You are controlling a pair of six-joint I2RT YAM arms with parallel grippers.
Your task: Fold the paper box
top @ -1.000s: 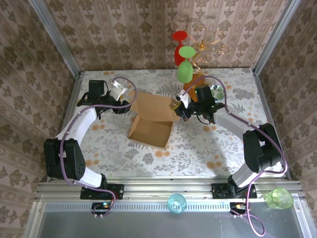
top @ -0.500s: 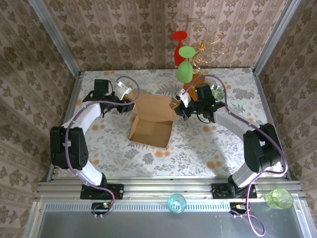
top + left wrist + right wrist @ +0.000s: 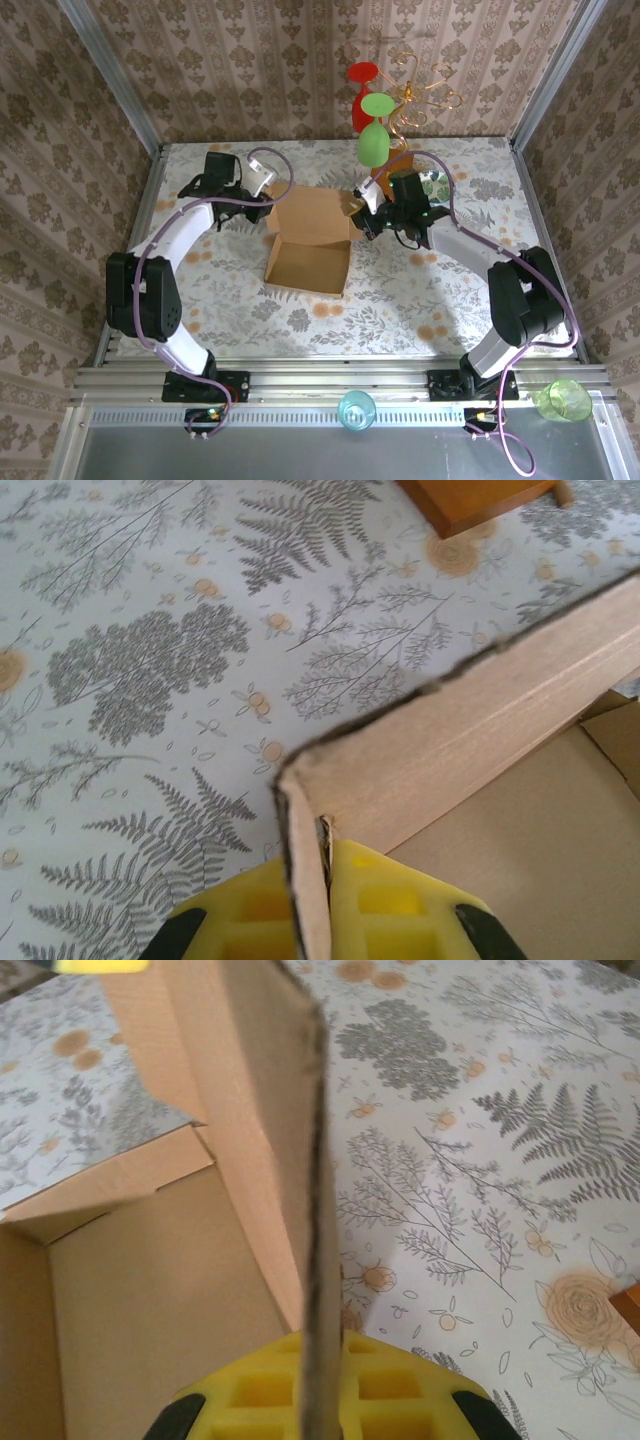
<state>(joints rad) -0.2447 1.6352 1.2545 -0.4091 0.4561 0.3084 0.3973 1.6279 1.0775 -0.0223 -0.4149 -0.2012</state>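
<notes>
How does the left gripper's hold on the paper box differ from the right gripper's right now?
The left gripper pinches the paper box at its far-left corner, where two walls meet. The right gripper pinches its far-right side, on one upright wall seen edge-on. The left gripper reaches in from the table's left, the right gripper from its right. Both are shut on the cardboard.

You have a table (image 3: 420, 290) under a pale cloth printed with grey ferns and orange flowers. The paper box (image 3: 310, 262) rests near its middle, open side up (some walls raised). Past it to the right stands an orange-brown wooden block (image 3: 470, 495), with a small round white dish with green leaves beside that.
</notes>
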